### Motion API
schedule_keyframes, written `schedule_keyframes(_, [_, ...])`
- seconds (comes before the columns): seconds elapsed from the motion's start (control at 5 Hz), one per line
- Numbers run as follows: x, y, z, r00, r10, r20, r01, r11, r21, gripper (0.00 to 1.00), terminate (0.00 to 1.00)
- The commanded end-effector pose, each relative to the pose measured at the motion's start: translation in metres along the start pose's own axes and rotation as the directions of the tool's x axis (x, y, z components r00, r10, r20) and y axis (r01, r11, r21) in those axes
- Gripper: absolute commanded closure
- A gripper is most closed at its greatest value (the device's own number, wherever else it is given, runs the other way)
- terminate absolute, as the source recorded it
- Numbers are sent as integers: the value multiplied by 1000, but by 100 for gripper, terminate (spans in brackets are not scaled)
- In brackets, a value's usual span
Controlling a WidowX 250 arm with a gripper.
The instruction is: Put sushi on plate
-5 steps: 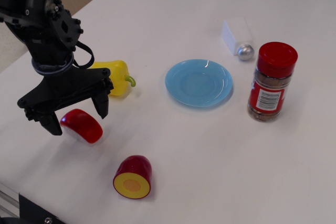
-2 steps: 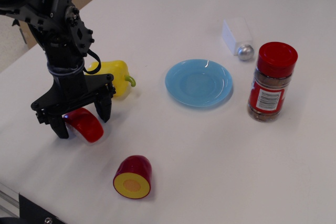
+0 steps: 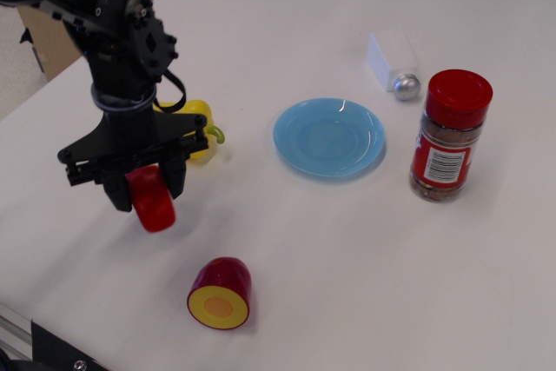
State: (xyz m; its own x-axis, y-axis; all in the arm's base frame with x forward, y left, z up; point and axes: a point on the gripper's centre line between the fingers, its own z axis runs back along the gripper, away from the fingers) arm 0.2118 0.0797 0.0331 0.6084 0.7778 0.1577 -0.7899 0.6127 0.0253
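My black gripper (image 3: 146, 193) is shut on the sushi (image 3: 153, 202), a glossy red rounded piece, and holds it a little above the white table at the left. Its fingers (image 3: 173, 176) press on both sides of it. The white base of the sushi is hidden. The round light-blue plate (image 3: 329, 136) lies empty on the table, well to the right of the gripper.
A yellow pepper (image 3: 198, 124) lies just behind the gripper. A dark-red cylinder with a yellow cut face (image 3: 221, 294) lies in front, near the table's front edge. A red-capped spice jar (image 3: 448, 135) stands right of the plate, and a white salt shaker (image 3: 395, 63) lies behind and right of the plate.
The gripper came down around the sushi, closed on it and lifted it off the table, shifting slightly right.
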Motion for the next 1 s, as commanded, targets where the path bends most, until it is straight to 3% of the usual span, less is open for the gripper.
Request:
schedule_keyframes(0.0, [1, -49, 45, 981, -188, 48, 193, 974, -119, 100, 0])
schedule_keyframes(0.2, [3, -83, 53, 946, -319, 64, 325, 928, -180, 100, 0])
schedule_keyframes(0.4, [14, -116, 46, 916, -395, 75, 401, 887, -228, 100, 0])
schedule_keyframes(0.8, [25, -160, 19, 883, -458, 100, 469, 859, -207, 100, 0])
